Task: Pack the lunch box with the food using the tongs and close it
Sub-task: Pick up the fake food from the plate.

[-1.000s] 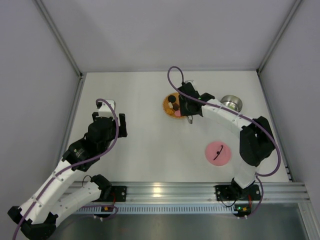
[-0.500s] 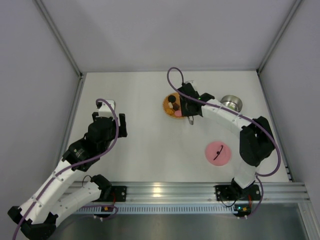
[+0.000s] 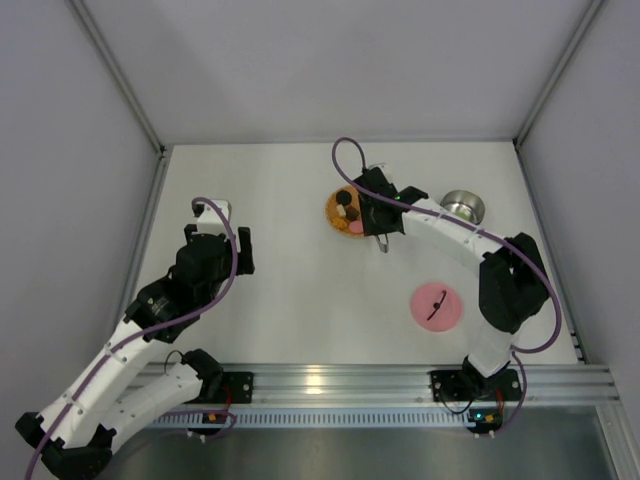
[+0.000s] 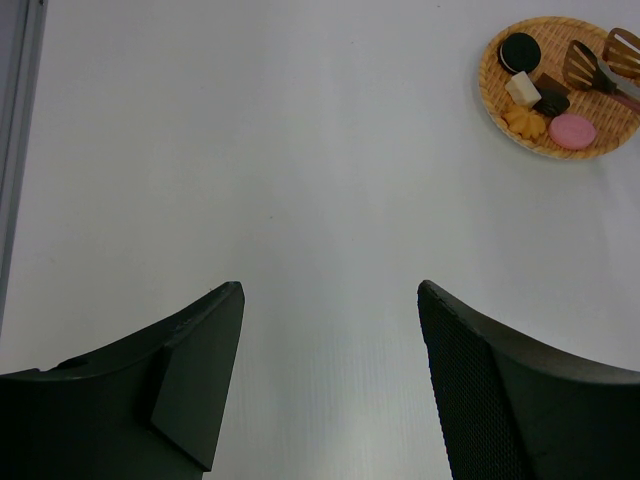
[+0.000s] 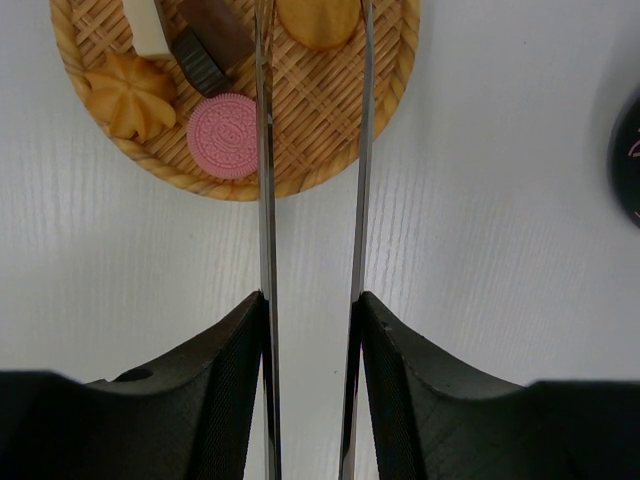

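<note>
Overhead, I see the shiny round steel lunch box right of the orange woven mat bearing small food pieces. Left wrist: left tool spread wide, empty. Right wrist: right tool clamps thin silver tongs over the mat.

**Shiny, Woven and Dull**

The tongs are thin shiny metal. The lunch box is shiny steel too. The round mat is rough woven straw. The worktop is smooth matt white. The left hand and right hand are dull black plastic.
</note>
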Available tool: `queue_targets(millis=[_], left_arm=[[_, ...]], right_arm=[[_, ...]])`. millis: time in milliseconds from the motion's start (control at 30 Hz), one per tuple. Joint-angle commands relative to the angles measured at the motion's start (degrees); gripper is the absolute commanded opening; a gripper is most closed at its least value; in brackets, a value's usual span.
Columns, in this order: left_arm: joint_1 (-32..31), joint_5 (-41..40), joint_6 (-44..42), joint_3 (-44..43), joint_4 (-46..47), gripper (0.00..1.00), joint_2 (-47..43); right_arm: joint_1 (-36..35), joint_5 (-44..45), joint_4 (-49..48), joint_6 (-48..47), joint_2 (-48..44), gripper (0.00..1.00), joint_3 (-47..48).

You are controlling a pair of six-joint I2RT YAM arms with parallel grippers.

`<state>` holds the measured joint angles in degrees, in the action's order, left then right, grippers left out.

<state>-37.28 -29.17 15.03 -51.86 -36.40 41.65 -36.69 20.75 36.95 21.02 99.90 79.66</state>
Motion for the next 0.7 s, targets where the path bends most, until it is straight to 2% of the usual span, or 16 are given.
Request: queue_targets(millis=[0,200,400,667], left_arm=[[0.1,-0.1,-0.3,0.5,1.9,0.75,-0.4],[0.0,-0.2,-0.3,0.5,1.8,0.75,-0.4],[0.0,-0.2,-0.3,0.5,1.9,0.75,-0.5],[0.0,-0.2,-0.3,0.4,1.9,0.75,-0.4]], right_arm=[[-1.4,1.0,0.9,-0.7,-1.6,0.41,2.7],[-1.3,0.9,1.0,-0.8,-0.9,0.4,3.0],[-1.4,1.0,1.2,-0.7,-1.5,0.26,3.2],[-1.3,2.5,2.2,-0.8,-4.4,0.26,3.9]])
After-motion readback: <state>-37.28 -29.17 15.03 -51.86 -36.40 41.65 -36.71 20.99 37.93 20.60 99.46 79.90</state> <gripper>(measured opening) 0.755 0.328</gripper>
